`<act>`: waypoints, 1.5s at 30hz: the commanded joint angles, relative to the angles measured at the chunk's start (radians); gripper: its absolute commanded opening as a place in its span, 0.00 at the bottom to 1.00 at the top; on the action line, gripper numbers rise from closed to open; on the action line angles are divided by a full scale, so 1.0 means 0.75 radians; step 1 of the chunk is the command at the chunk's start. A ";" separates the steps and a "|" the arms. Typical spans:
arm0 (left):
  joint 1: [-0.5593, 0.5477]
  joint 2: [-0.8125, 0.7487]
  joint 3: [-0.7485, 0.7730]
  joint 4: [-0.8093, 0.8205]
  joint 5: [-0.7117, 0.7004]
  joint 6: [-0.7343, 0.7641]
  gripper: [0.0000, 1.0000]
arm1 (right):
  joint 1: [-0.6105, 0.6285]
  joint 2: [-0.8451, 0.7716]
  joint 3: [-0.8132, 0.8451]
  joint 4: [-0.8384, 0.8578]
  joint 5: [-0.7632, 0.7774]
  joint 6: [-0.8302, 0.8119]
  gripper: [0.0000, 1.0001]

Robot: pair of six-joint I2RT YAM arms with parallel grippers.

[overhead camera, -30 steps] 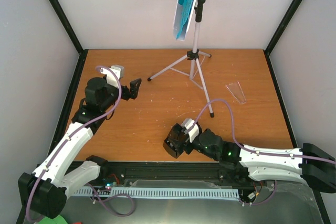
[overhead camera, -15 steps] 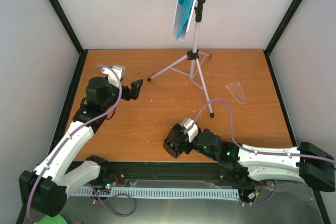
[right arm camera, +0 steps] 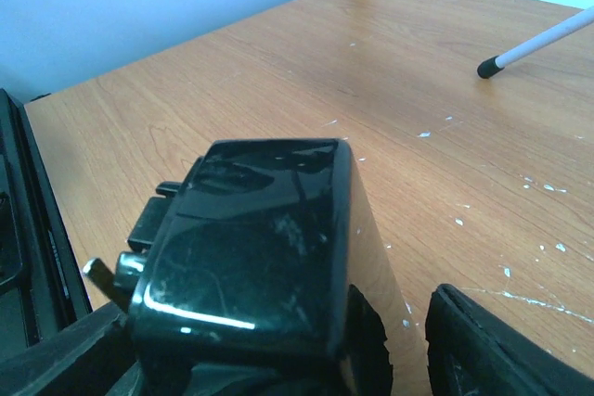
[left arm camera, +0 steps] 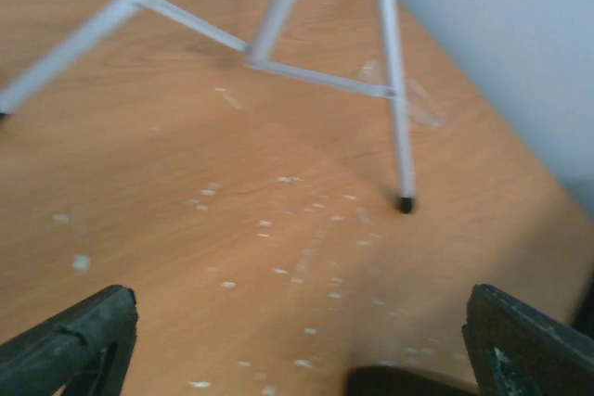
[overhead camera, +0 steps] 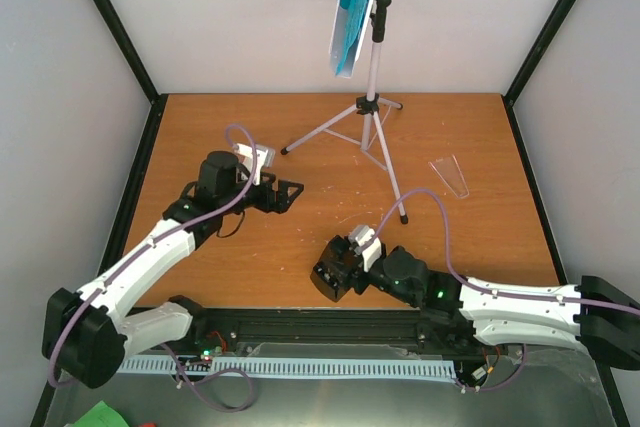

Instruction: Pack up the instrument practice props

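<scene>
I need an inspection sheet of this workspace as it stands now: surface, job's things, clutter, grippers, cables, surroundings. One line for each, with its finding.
Surface: wooden table, with white specks and scuffs.
Job's things: music stand upright at the far side, cyan sheets on its tray; black metronome near the front edge.
Clutter: one clear plastic piece on the right.
Grippers: left gripper open, empty; right gripper open, fingers either side of the metronome, gap at one finger.
Cables: left purple cable and right purple cable loop above the arms.
Surroundings: white walls, black frame posts.
</scene>
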 commanded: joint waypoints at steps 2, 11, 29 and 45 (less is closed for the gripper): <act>-0.041 -0.040 -0.042 0.105 0.432 -0.108 0.92 | 0.011 -0.019 -0.021 -0.011 0.026 0.025 0.68; -0.242 0.094 0.006 0.082 0.683 -0.010 0.73 | 0.013 -0.032 -0.028 -0.022 0.022 0.031 0.65; -0.321 0.245 0.084 0.121 0.787 0.009 0.59 | 0.011 0.008 -0.002 -0.069 0.018 0.019 0.61; -0.323 0.309 0.072 0.118 0.817 0.050 0.58 | 0.012 -0.073 -0.061 -0.104 0.053 0.069 0.64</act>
